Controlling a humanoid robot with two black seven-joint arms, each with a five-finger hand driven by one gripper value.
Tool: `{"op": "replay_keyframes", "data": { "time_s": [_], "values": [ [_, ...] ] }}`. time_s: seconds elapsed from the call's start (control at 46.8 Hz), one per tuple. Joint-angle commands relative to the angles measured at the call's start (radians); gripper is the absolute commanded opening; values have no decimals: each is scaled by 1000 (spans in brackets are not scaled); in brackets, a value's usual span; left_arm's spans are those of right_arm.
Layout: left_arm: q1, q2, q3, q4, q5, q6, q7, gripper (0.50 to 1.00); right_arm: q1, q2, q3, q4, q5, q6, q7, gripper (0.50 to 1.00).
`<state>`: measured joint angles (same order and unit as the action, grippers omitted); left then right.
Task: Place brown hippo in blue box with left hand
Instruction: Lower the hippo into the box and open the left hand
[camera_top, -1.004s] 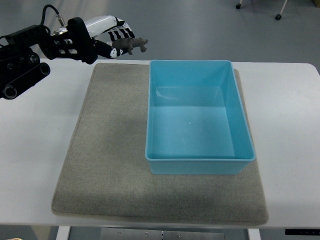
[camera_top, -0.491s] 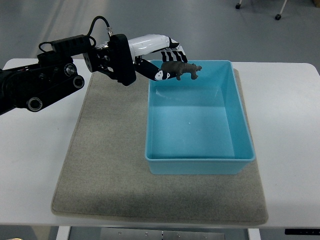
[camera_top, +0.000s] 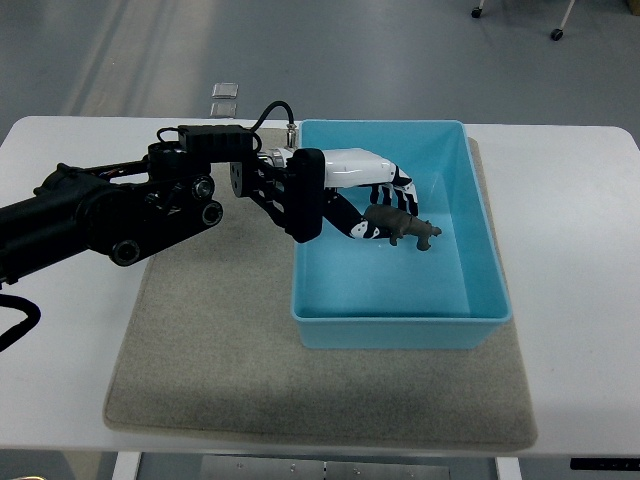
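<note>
Item count: one toy hippo (camera_top: 403, 227), one blue box (camera_top: 482, 260), one grey mat (camera_top: 210, 340), one white table (camera_top: 575, 250), one robot hand (camera_top: 375, 200).

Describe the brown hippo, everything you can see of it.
The brown hippo is a small toy figure, dull brown and looking like hard plastic or rubber. It lies roughly level, its head pointing right, with short legs showing beneath. The left robot hand is shut on its rear end, holding it inside the outline of the blue box, over the floor of the box. It does not touch that floor.
</note>
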<state>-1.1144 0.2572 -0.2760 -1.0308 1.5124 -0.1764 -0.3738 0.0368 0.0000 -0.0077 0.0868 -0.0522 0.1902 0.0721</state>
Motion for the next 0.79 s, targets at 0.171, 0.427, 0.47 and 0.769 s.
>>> {"op": "replay_keyframes", "data": {
  "time_s": [0.171, 0.427, 0.47, 0.769],
  "values": [
    [13, -22, 0, 8, 9, -21, 1, 500, 0, 0, 0, 1, 0, 0, 0, 936],
    [16, -22, 0, 25, 9, -29, 3, 500, 0, 0, 0, 1, 0, 0, 0, 936],
    [19, -22, 0, 26, 9, -29, 3, 500, 0, 0, 0, 1, 0, 0, 0, 936],
    [22, -24, -2, 28, 9, -28, 3, 754, 0, 0, 0, -1, 0, 0, 0, 936]
  ]
}}
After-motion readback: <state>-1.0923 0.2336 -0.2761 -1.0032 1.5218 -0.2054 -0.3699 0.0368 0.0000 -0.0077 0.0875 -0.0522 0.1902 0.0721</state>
